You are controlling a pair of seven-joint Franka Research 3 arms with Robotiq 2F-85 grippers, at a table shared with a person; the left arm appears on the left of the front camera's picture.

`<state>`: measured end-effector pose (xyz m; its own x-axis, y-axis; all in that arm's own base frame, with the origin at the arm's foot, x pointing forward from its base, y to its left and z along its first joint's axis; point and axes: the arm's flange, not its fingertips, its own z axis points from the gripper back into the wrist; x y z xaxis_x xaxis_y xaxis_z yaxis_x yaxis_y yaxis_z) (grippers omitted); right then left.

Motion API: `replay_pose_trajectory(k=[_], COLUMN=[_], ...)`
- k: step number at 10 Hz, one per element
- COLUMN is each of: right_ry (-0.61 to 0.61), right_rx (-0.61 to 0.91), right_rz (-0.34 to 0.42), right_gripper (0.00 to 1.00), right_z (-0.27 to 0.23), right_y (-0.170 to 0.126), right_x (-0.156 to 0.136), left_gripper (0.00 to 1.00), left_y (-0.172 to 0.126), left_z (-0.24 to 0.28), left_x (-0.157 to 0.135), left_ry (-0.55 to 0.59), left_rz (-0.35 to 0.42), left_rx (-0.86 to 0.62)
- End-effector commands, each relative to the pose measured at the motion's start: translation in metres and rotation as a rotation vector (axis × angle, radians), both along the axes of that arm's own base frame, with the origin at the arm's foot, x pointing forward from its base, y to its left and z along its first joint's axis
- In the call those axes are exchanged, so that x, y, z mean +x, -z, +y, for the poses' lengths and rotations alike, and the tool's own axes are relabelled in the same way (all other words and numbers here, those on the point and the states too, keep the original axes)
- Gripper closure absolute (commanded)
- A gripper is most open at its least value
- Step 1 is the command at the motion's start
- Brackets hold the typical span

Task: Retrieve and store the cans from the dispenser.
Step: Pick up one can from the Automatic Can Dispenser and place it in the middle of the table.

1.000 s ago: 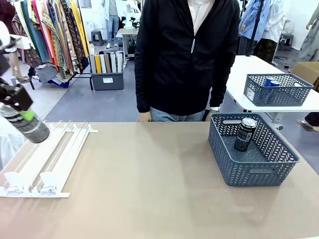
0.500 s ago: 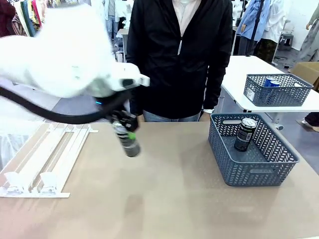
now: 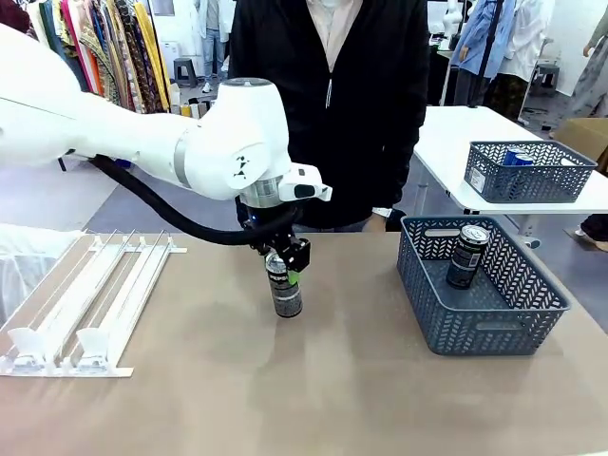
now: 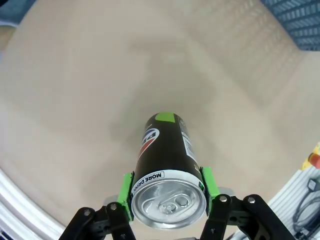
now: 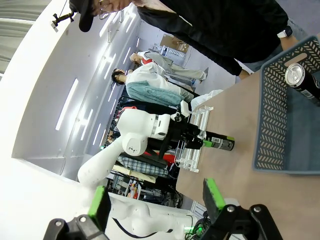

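Note:
My left gripper point(image 3: 284, 263) is shut on a dark can point(image 3: 285, 291), held upright by its top, low over the middle of the table. From the left wrist view the green pads point(image 4: 209, 183) press both sides of this can point(image 4: 165, 159) just below its silver lid. The white dispenser point(image 3: 87, 302) lies flat at the table's left side. A second dark can point(image 3: 467, 255) leans inside the dark grey basket point(image 3: 494, 328) at the right. My right gripper point(image 5: 156, 199) stands open, off the table, with nothing between its fingers.
A person in a black jacket point(image 3: 342, 104) stands at the far edge, one hand point(image 3: 388, 217) near the basket's back corner. Another grey basket point(image 3: 530, 173) with blue cans sits on a white table behind. Bare tabletop lies between the held can and the basket.
My left arm has swung from above the dispenser at the far left to the table's middle, carrying the dark can and turning it from tilted to upright.

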<state>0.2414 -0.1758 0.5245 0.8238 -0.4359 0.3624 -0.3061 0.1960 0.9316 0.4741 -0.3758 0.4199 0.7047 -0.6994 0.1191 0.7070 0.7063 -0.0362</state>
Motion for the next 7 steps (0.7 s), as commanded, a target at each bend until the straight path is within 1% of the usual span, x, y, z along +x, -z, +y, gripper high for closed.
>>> replay_pose_trajectory(k=[1,4,5,6,7], right_ry=[0.004,0.004,0.004,0.004,0.004], right_rx=[0.015,0.015,0.015,0.015,0.015], right_rz=[-0.031,-0.031,-0.031,-0.031,-0.031], right_gripper=[0.00,0.00,0.00,0.00,0.00], right_z=[0.001,0.001,0.001,0.001,0.001], right_y=[-0.003,-0.003,-0.003,-0.003,-0.003], right_x=[0.002,0.002,0.002,0.002,0.002], left_gripper=[1.00,1.00,0.67,0.10,0.00], left_y=[-0.013,-0.003,-0.002,-0.002,-0.003], left_z=[-0.003,-0.006,-0.007,-0.008,-0.008], left_x=[-0.001,-0.003,-0.005,-0.005,-0.005], left_ry=[-0.008,0.000,-0.004,-0.009,-0.012], left_rz=[-0.006,0.010,0.010,-0.004,-0.019], left_rx=[0.023,0.065,0.079,0.091,0.100])
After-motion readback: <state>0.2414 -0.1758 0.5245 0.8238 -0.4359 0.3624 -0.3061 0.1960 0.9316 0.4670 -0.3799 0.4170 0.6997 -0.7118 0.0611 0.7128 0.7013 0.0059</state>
